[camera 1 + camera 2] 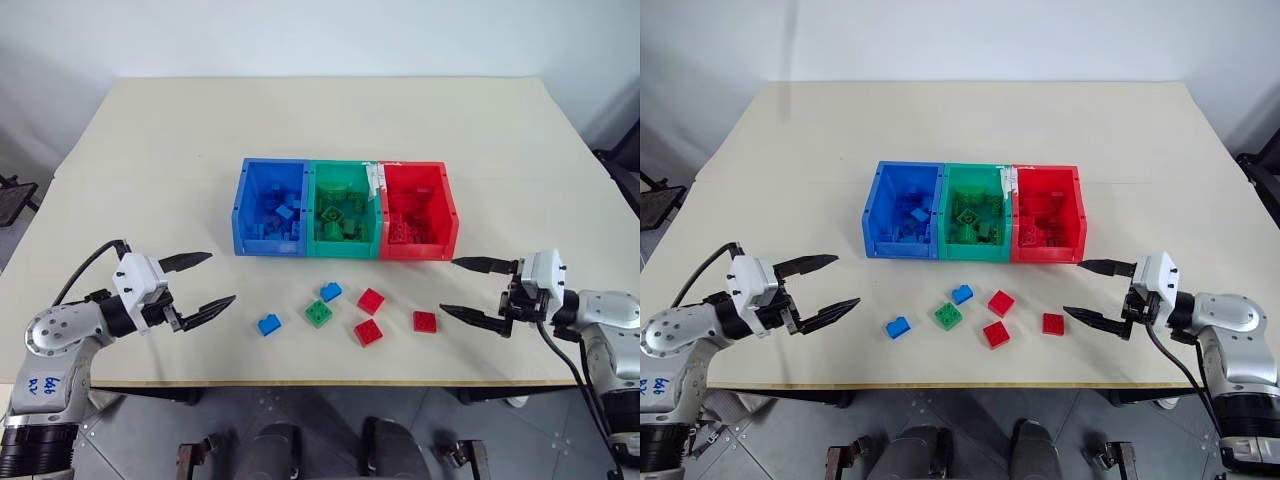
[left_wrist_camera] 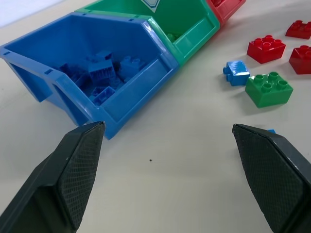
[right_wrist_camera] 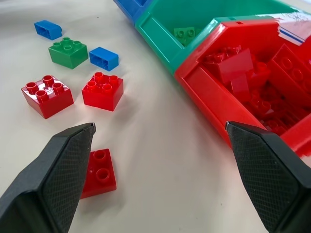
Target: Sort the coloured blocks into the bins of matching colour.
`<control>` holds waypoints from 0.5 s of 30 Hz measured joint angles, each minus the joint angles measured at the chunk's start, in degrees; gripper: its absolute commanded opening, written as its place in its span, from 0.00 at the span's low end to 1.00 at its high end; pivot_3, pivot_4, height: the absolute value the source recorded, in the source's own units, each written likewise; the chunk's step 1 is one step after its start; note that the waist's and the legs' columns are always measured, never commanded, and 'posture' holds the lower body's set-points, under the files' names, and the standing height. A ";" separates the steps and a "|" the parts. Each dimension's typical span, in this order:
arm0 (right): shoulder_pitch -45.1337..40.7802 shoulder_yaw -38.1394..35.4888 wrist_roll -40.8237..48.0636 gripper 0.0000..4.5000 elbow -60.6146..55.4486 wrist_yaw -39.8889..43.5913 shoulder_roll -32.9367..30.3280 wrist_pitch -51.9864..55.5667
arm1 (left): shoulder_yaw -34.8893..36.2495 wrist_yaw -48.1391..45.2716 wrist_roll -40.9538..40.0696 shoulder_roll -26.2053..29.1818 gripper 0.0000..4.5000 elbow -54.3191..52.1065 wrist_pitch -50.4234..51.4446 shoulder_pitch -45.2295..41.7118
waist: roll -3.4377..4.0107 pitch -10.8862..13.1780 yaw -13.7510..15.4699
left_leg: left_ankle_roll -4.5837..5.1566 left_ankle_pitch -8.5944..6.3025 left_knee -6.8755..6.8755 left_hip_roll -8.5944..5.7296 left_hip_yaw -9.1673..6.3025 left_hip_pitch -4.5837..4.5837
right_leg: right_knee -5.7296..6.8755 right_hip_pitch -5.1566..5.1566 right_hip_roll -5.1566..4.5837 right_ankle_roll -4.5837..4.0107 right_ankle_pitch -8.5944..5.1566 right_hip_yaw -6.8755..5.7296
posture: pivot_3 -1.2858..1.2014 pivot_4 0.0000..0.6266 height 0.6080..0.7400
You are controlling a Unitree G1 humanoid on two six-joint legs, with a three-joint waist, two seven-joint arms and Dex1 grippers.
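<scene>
Nearest the counter [image 1: 150, 130] edge: left gripper [image 1: 205, 283] and right gripper [image 1: 465, 289], one at each side, both with jaws spread wide and holding nothing, hovering level above the surface.

Between them, loose on the counter, six blocks left to sort:
- blue block [image 1: 268, 325], nearest the left gripper
- green block [image 1: 319, 313]
- second blue block [image 1: 331, 292], just beside the green one
- three red blocks: [image 1: 368, 332], [image 1: 371, 301], and [image 1: 424, 321], nearest the right gripper

Beyond the blocks, mid-counter, three joined bins in a row:
- blue bin [image 1: 250, 190], holding several blue blocks
- green bin [image 1: 345, 170], holding green blocks
- red bin [image 1: 445, 195], holding red blocks

Judgement: most sorting looks done; six remain.
</scene>
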 measured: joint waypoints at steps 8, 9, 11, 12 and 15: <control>5.15 -2.52 -0.42 1.00 -2.32 0.31 -1.06 -1.52 | -2.88 -2.79 -0.30 0.43 0.99 -0.82 2.32 -0.34 | 0.00 0.00 1.04 | 0.03 -0.03 0.03 -0.04 0.00 -0.01 | -0.01 0.01 -0.03 0.00 0.00 -0.01 | 0.52 0.24 1.00; 6.32 -3.32 -0.43 1.00 -2.09 0.62 -1.88 -1.58 | -3.90 -3.55 -0.30 0.43 0.99 -1.75 2.41 -0.37 | -0.01 0.00 1.25 | 0.04 -0.03 0.03 -0.06 0.01 -0.01 | -0.01 0.01 -0.05 0.00 0.00 0.00 | 0.52 0.24 1.00; 7.83 -5.10 -0.50 1.00 -1.35 1.79 -3.77 -2.80 | -6.54 -4.67 -0.17 0.39 0.99 -3.75 2.69 -1.10 | -0.01 0.01 1.40 | 0.05 -0.04 0.09 -0.06 0.04 -0.01 | -0.01 0.04 -0.05 0.00 0.00 0.00 | 0.52 0.24 1.00; 7.86 -5.64 -0.65 1.00 -0.37 2.15 -4.78 -3.26 | -7.85 -4.82 -0.13 0.14 0.99 -4.67 2.83 -1.88 | -0.01 0.01 1.37 | 0.05 -0.04 0.12 -0.05 0.04 0.00 | 0.00 0.06 -0.05 0.00 0.00 0.00 | 0.52 0.24 1.00; 7.69 -6.15 -1.53 1.00 1.97 3.93 -7.31 -3.86 | -12.61 -4.47 -0.12 -2.22 0.99 -9.70 4.36 -4.56 | -0.01 0.01 1.28 | 0.05 -0.04 0.11 -0.02 0.07 0.05 | 0.02 0.08 -0.04 -0.01 0.02 0.00 | 0.52 0.24 1.00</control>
